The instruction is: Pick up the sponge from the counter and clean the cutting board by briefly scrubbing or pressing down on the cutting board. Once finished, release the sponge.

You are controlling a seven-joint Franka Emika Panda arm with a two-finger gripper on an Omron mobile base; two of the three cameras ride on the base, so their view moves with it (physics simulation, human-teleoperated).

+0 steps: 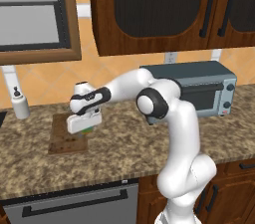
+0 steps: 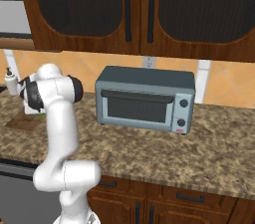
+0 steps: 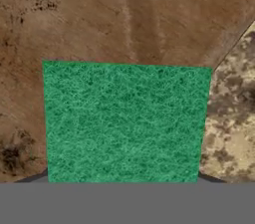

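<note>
The sponge is a green, fuzzy-textured block, held in the closed gripper over the brown speckled cutting board, which lies toward the tabletop's left end, near its back edge.

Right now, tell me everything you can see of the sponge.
The sponge is a small rectangular block with a rough green scouring top. It sits under the gripper, over the brown wooden cutting board, near the board's edge beside the granite counter. The fingers clamp it; whether it presses the board cannot be told.
</note>
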